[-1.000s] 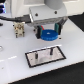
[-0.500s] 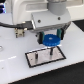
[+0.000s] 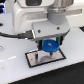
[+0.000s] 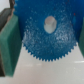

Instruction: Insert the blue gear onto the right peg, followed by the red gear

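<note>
The claw (image 3: 49,44) grips the blue gear (image 3: 49,47), held just above the grey plate (image 3: 37,58) on the glossy white worktop (image 3: 20,72); green pads (image 4: 8,46) flank it.

Tabletop (image 3: 12,70) under my work area is plain white, glossy enough to catch soft reflections. A dark cable (image 3: 10,35) runs across the exterior view's left, curving over the white surface. Background behind is bright; can make out my white arm body there. Wrist view adds only a pale surface.
</note>
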You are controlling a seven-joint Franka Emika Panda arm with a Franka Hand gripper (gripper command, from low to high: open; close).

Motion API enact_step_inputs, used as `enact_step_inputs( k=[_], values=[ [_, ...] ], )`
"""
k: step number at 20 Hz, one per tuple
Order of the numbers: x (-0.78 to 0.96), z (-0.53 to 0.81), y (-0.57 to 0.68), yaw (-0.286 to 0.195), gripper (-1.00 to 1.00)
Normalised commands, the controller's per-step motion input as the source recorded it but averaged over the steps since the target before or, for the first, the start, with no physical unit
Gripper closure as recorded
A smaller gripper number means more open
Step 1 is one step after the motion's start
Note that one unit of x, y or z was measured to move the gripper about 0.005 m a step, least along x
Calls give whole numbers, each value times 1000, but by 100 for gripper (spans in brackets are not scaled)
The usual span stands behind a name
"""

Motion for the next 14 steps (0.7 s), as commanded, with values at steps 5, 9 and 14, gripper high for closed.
enact_step_inputs(
  k=[5,9,14],
  values=[
    [313,-53,32,0,100],
    [215,33,54,0,100],
    [201,372,261,0,100]
  ],
)
